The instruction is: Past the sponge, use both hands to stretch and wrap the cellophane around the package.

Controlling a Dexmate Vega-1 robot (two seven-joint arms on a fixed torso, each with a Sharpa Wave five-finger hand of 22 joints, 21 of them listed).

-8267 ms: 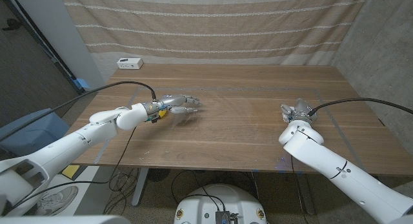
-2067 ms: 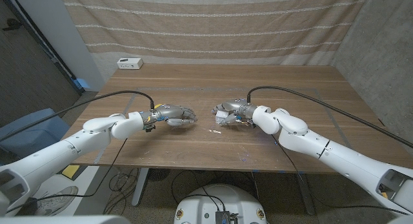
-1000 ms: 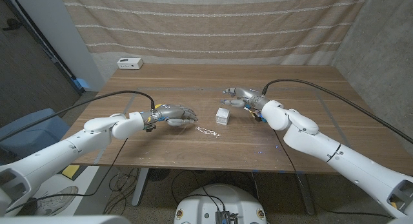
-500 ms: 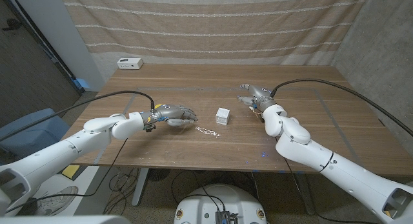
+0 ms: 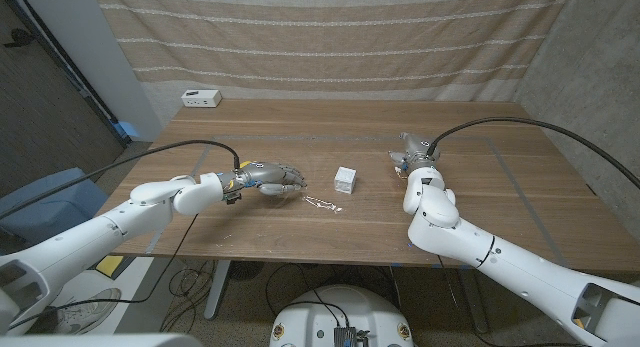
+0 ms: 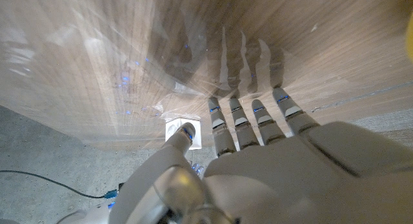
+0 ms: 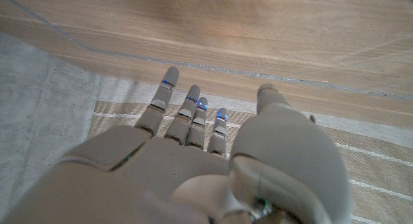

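A small white cube-shaped package (image 5: pixel 346 179) stands near the middle of the wooden table (image 5: pixel 480 137); in the left wrist view the package (image 6: pixel 174 128) shows just beyond my thumb. A thin crumpled strip of clear cellophane (image 5: pixel 322 203) lies in front of it, and glossy cellophane film (image 6: pixel 161 69) spreads over the wood ahead of my left hand. My left hand (image 5: pixel 268 177) (image 6: pixel 258 153) hovers left of the package, fingers stretched out and apart, thumb clear of them. My right hand (image 5: pixel 413 153) (image 7: pixel 193 153) is right of the package, well apart from it, fingers extended and holding nothing.
A small white box (image 5: pixel 200 98) sits at the table's back left corner. A striped curtain (image 5: pixel 330 37) hangs behind the table. Black cables (image 5: pixel 190 145) run along both arms over the tabletop.
My right hand has pulled away from the package toward the right and a little farther back. The package, the cellophane strip and my left hand have stayed where they were.
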